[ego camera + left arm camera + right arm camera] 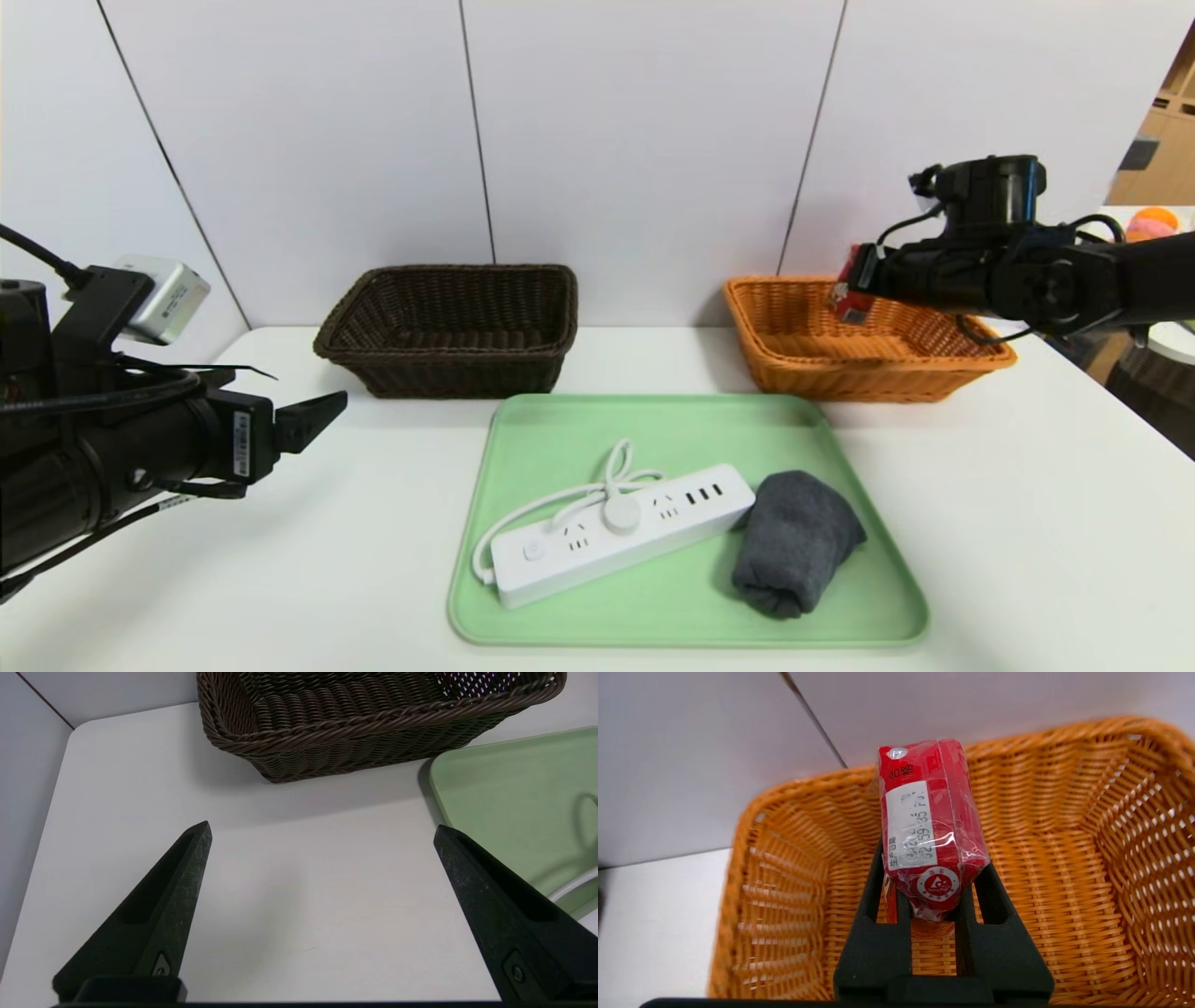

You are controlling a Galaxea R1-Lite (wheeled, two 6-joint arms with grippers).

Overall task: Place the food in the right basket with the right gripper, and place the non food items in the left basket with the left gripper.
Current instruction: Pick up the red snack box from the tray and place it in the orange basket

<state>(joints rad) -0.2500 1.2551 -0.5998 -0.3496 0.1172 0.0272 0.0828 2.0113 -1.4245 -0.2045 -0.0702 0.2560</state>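
My right gripper point(934, 891) is clamped on a red carton point(930, 826), holding it above the orange basket point(794, 369) at two o'clock from the tray point(560, 420). The carton is over the basket's inside but not yet released, so the food step looks nearly finished; I judge it only needs lowering and letting go. I see nothing lying in the basket beneath it.

My left gripper point(322, 830) hovers over bare table at nine o'clock from the tray, fingers spread wide, holding nothing. The brown basket point(448, 373), at eleven o'clock from the tray, looks empty.

Left for that arm: the power strip point(621, 532) and the grey cloth point(794, 551), touching each other on the tray, cloth at three o'clock of the strip.
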